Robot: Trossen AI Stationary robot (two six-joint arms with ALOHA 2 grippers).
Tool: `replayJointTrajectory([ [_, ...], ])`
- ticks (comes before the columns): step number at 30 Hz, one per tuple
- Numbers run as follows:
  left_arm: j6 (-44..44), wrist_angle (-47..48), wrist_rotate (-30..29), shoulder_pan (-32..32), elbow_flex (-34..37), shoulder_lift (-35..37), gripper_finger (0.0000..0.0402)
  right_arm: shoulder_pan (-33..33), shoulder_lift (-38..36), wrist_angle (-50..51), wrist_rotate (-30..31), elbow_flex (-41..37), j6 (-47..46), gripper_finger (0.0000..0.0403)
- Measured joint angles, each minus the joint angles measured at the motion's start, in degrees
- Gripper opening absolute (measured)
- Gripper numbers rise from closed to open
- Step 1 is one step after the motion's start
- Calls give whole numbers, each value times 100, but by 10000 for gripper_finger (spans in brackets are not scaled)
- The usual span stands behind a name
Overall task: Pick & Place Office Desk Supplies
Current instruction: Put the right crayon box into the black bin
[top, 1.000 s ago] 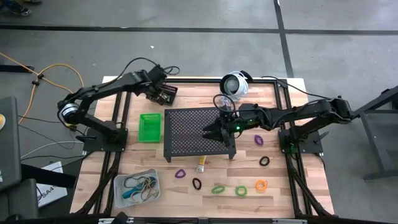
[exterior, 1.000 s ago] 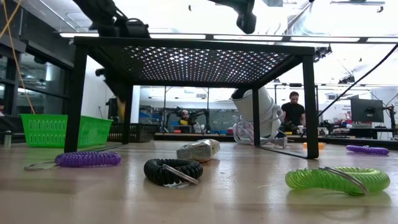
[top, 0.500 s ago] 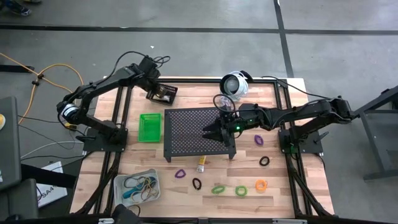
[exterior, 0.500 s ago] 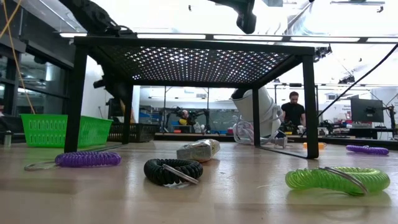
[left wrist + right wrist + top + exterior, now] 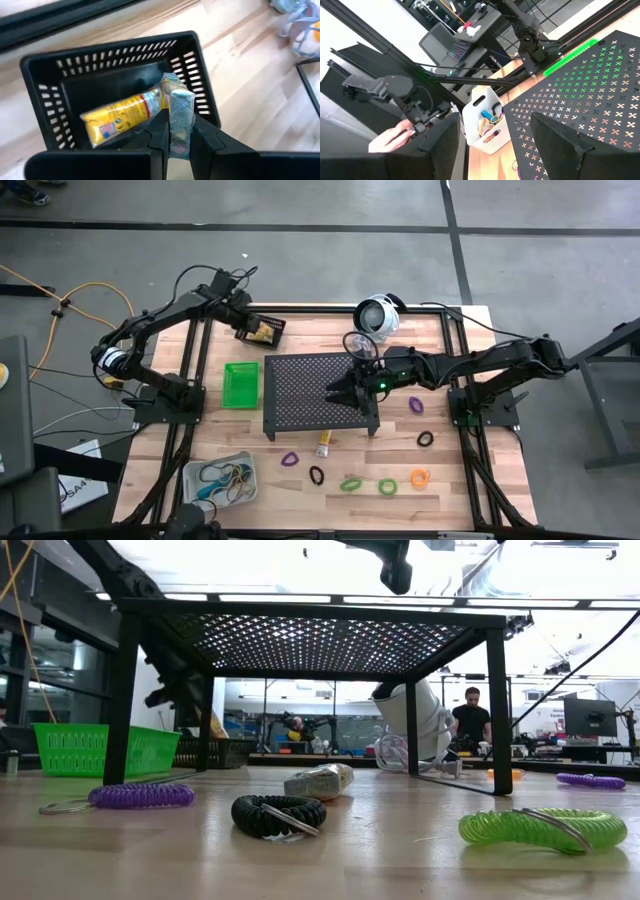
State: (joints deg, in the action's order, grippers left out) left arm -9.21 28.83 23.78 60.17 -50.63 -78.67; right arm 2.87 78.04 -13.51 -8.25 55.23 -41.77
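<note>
Yellow tube [image 5: 131, 111], printed label unreadable, black bin [image 5: 52, 95]

Grey concrete floor [image 5: 330, 205]; bright ceiling lights [image 5: 300, 560]

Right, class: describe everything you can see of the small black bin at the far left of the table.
The black bin is a small rectangular basket, plastic by its look, with slotted walls and an open top. It stands upright on the wooden table near its far edge, beyond the green bin. A yellow tube lies inside it on its side. The left gripper hangs over it, fingers pinching the tube's flat crimped end.
</note>
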Motion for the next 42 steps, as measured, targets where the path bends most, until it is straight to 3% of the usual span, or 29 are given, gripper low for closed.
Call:
replayJointTrajectory([
  [16, -39, -251, -166, 10, 287, -142, 44, 1, 0, -1, -2, 1, -1, 231],
  [31, 128, -510, -162, 10, 288, -164, 127, 2, 0, 0, -2, 1, 0, 231],
  [36, 128, -582, -173, 104, 284, -148, 134, 2, 0, 1, 0, -1, -1, 231],
  [42, 77, -610, -658, 246, 275, -103, 134, 2, 0, 0, -1, 1, 0, 231],
])
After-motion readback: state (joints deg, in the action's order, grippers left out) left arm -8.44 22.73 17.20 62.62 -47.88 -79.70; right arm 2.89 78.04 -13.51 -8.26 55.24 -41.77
